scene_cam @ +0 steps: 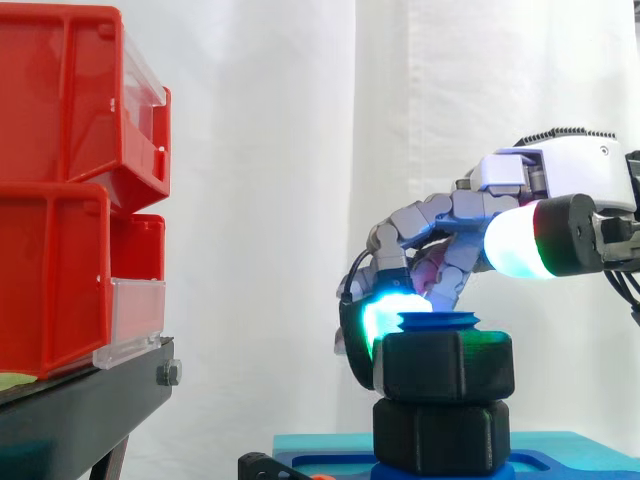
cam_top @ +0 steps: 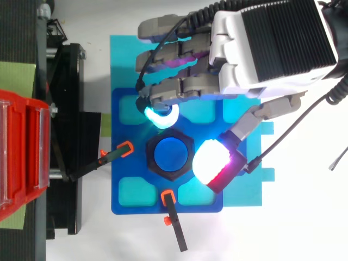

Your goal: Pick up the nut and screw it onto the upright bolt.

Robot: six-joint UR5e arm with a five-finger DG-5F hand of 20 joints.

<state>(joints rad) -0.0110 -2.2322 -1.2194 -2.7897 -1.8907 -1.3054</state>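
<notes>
- Nut [scene_cam: 445, 365] ringed the blue bolt [cam_top: 170, 154], atop a second black nut [scene_cam: 440, 435].
- Hand [cam_top: 272, 49] hung over it; its grip could not be told.
- Red bins [scene_cam: 60, 200] stood stacked left.

Level side camera and overhead camera (both close) share the nut [scene_cam: 443, 365].

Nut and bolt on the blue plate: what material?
Nut: matte black plastic, probably 3D-printed; dull grainy surface, no metallic shine. Bolt: blue plastic, likely printed too; same dull finish, with chunky thread ridges at its top.
</notes>
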